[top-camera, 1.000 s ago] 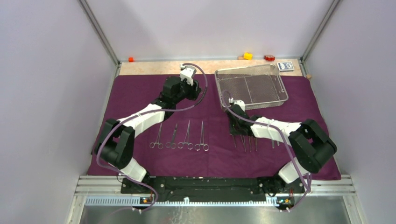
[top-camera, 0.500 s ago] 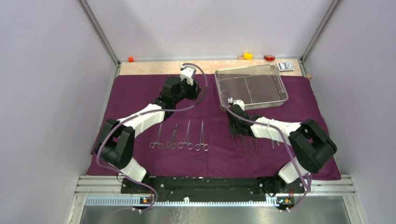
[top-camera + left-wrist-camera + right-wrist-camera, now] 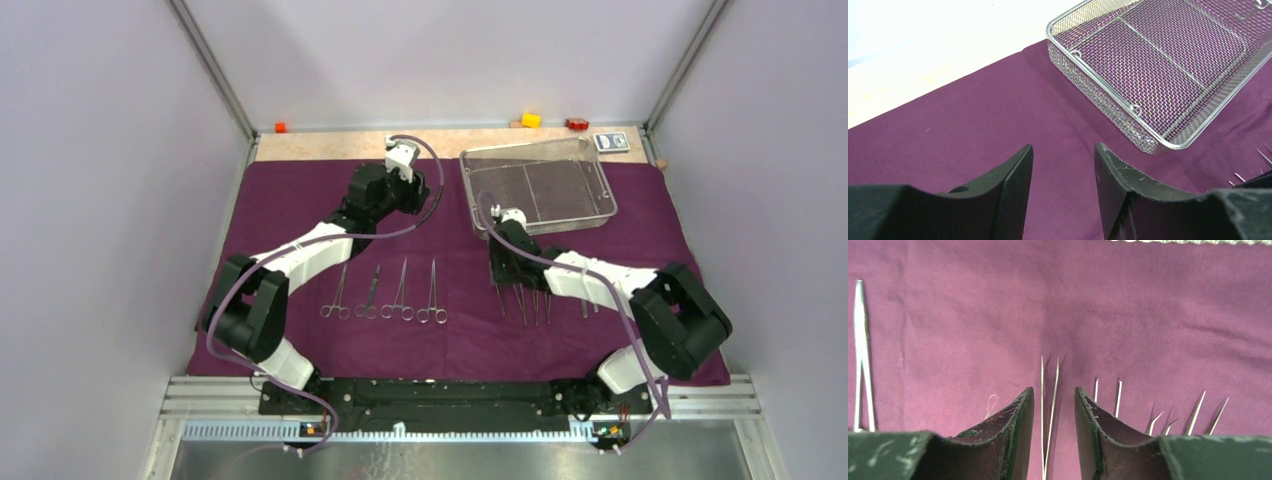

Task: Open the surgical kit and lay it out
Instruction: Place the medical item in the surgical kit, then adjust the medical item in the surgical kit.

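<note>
The dark purple cloth (image 3: 300, 200) lies spread flat over the table. At the back right of it stands the wire-mesh tray (image 3: 570, 220), with nothing showing inside. Several ring-handled clamps (image 3: 385, 295) lie in a row at centre left. Several tweezers (image 3: 525, 305) lie in a row at centre right. My right gripper (image 3: 1053, 392) is low over that row and open. One pair of tweezers (image 3: 1049, 405) lies on the cloth between its jaws, apart from both. My left gripper (image 3: 1063, 150) hangs open over bare cloth, left of the tray (image 3: 1108, 107).
Behind the cloth runs a bare wooden strip (image 3: 330, 145) with an orange block (image 3: 281, 127), a yellow block (image 3: 531, 119), a red block (image 3: 577, 123) and a blue-white card packet (image 3: 612, 142). Lilac walls close in the back and both sides.
My right gripper's jaws have spread apart and let go of the tweezers, which now lie on the cloth. Its elbow has shifted slightly right. The left arm has not moved.
</note>
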You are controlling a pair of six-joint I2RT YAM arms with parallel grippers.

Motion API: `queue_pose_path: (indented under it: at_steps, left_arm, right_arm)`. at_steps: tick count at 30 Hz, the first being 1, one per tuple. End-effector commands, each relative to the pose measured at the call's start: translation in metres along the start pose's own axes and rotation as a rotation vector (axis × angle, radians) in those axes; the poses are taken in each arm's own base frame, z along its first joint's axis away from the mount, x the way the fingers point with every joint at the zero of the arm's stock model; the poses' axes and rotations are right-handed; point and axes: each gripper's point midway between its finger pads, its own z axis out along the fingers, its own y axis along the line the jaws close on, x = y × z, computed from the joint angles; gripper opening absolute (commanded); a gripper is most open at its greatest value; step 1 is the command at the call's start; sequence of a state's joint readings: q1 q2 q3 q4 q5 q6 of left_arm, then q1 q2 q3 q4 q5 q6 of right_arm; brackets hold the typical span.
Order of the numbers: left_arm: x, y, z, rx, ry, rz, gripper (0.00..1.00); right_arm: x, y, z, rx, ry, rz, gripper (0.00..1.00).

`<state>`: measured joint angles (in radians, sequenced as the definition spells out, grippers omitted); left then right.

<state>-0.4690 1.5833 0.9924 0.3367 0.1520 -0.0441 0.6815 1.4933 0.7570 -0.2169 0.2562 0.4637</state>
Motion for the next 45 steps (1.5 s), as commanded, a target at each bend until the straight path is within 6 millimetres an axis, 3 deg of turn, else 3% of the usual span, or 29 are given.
queue_pose_path:
  at_steps: [1, 4, 10, 15, 25, 31, 45]
  left_arm:
    - [-0.03, 0.004, -0.007, -0.014, -0.086, 0.027, 0.54]
    - [-0.03, 0.002, -0.007, -0.008, -0.085, 0.021, 0.54]
    - [-0.032, -0.002, -0.008, 0.013, -0.086, 0.003, 0.54]
    - [-0.037, -0.004, -0.008, 0.023, -0.089, -0.003, 0.54]
    - [-0.044, -0.005, -0.013, 0.025, -0.108, 0.005, 0.55]
    - [-0.047, -0.004, -0.016, 0.019, -0.119, 0.015, 0.55]
    - [-0.049, -0.003, -0.019, 0.013, -0.13, 0.02, 0.55]
  right_arm:
    - [-0.047, 0.01, -0.024, -0.064, -0.139, -0.027, 0.36]
    - [-0.067, 0.007, -0.035, -0.073, -0.209, -0.066, 0.39]
    - [-0.088, 0.007, -0.046, -0.12, -0.293, -0.195, 0.38]
    - [-0.099, 0.01, -0.054, -0.13, -0.305, -0.291, 0.3]
    - [-0.077, 0.02, -0.033, -0.195, -0.166, -0.473, 0.31]
    - [-0.076, 0.024, -0.027, -0.227, -0.179, -0.583, 0.32]
    - [-0.06, 0.029, 0.005, -0.237, -0.091, -0.592, 0.26]
